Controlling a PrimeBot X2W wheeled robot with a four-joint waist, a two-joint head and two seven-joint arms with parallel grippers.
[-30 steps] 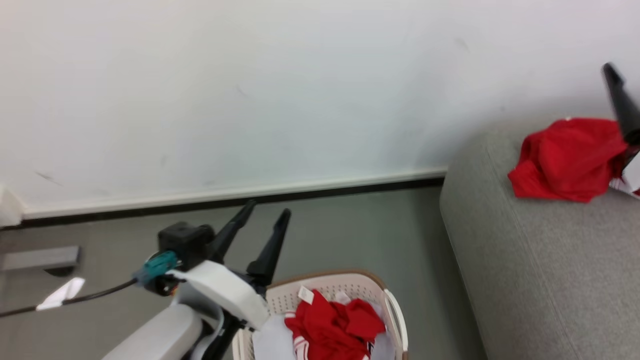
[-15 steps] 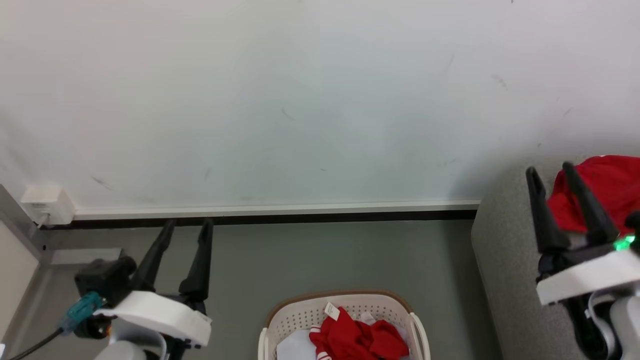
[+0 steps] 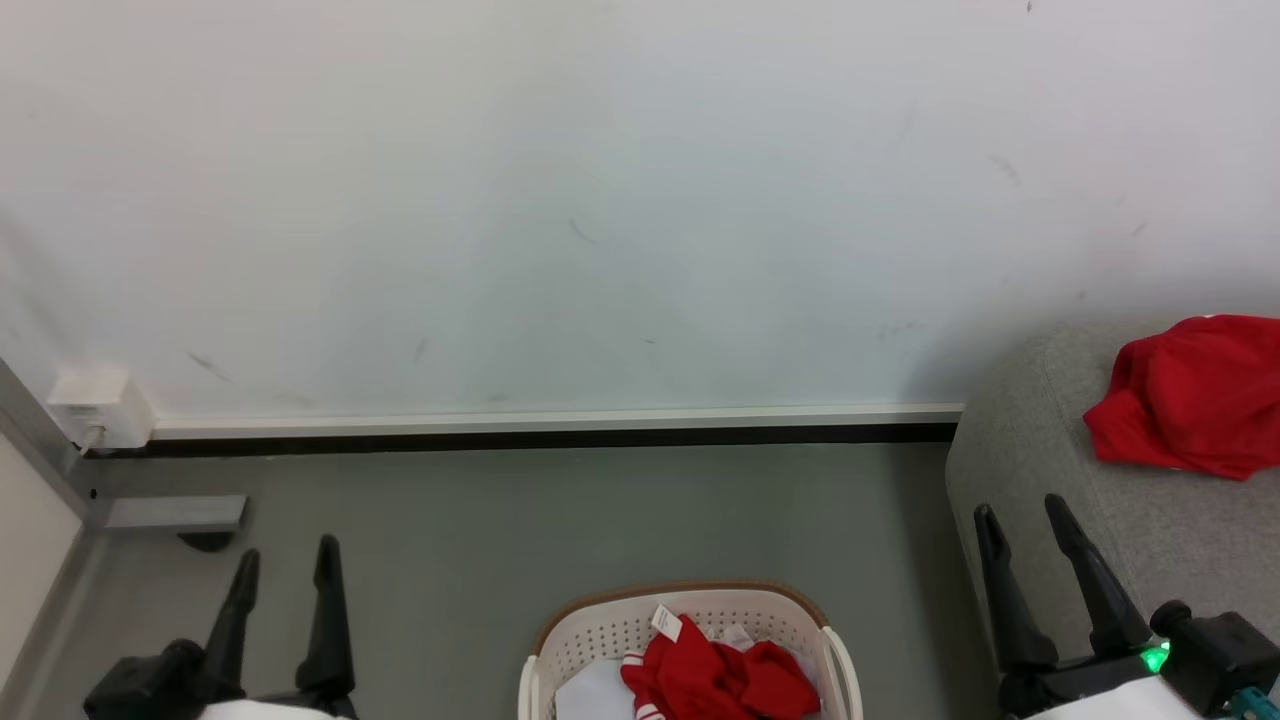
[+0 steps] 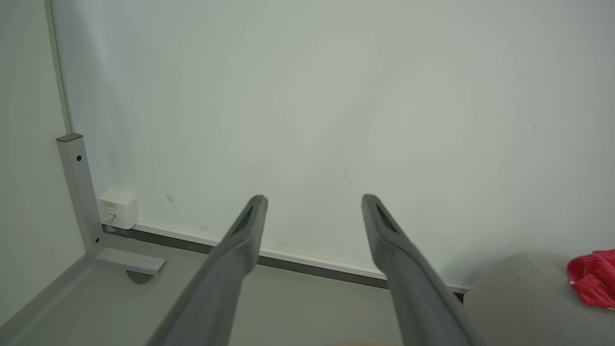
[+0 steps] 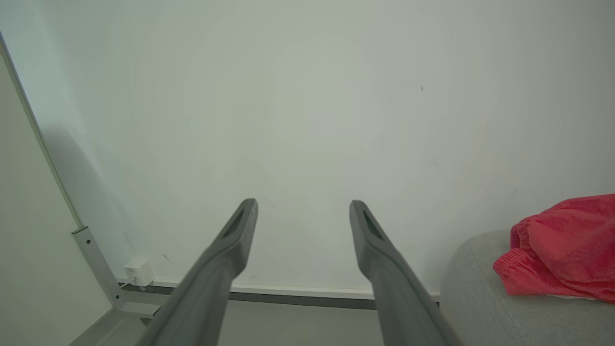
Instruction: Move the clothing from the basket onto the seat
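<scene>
An oval white perforated plastic basket (image 3: 680, 592) stands on the grey floor (image 3: 600, 510); crumpled bright red clothing (image 3: 715, 680) lies inside it beside a white sheet (image 3: 590, 695); 1 more red garment (image 3: 1190, 395) rests on the large grey woven sofa seat (image 3: 1040, 440); the left gripper (image 3: 287, 549) and right gripper (image 3: 1020, 505) hover either side of the basket, each with its 2 fingers spread, grasping nothing.

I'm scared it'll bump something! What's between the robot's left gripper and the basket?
Just bare grey floor, in the head view, between the left gripper and the basket.
</scene>
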